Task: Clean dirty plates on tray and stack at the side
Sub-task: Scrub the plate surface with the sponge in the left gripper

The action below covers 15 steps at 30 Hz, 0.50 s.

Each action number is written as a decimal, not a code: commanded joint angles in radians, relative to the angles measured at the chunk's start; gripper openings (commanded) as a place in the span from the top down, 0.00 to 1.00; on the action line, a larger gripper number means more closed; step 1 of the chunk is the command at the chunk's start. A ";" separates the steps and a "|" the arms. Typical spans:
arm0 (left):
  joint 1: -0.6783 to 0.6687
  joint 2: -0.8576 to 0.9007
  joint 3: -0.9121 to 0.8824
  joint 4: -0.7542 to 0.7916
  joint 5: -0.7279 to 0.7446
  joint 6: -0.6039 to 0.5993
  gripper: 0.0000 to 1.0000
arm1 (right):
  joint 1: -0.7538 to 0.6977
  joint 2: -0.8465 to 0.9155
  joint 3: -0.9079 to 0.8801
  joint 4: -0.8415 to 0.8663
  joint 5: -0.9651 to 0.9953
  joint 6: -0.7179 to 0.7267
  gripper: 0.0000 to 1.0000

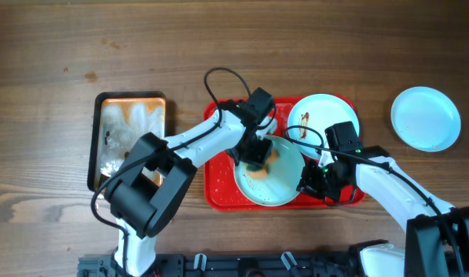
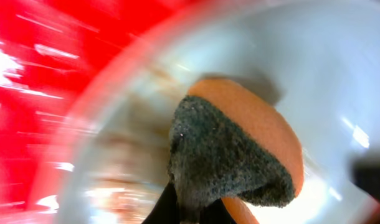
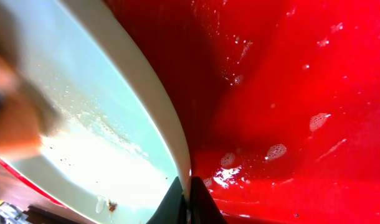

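Observation:
The red tray (image 1: 219, 188) holds two plates. The front plate (image 1: 284, 188) is tilted up, and my right gripper (image 1: 310, 183) is shut on its right rim (image 3: 177, 149). My left gripper (image 1: 255, 154) is shut on an orange sponge with a dark scrub side (image 2: 233, 155) and presses it onto this plate's face (image 2: 339, 74). The sponge (image 1: 270, 156) shows orange beside the fingers from overhead. A second plate (image 1: 327, 115) with a brown smear lies at the tray's back right. A third, clean plate (image 1: 426, 118) lies on the table to the right.
A dark rusty metal tray (image 1: 131, 100) with foam stands at the left on the wooden table. The red tray floor (image 3: 302, 93) is wet with suds and droplets. Both arms cross over the red tray.

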<state>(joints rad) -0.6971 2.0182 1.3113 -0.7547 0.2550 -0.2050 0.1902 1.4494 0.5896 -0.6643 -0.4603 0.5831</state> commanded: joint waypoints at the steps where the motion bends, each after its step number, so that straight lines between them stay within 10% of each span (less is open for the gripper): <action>1: 0.026 0.105 -0.053 0.004 -0.481 -0.094 0.96 | 0.000 0.013 -0.010 -0.021 0.034 -0.007 0.96; 6: 0.026 0.105 -0.053 -0.151 -0.514 -0.114 0.96 | 0.000 0.013 -0.010 -0.029 0.042 -0.008 0.96; 15: 0.025 0.105 -0.053 -0.326 0.168 0.277 0.96 | 0.000 0.013 -0.010 -0.029 0.046 -0.008 0.96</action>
<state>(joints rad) -0.6678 2.0315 1.3342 -1.0634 0.1978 -0.1020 0.1940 1.4494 0.6010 -0.6628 -0.5037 0.5789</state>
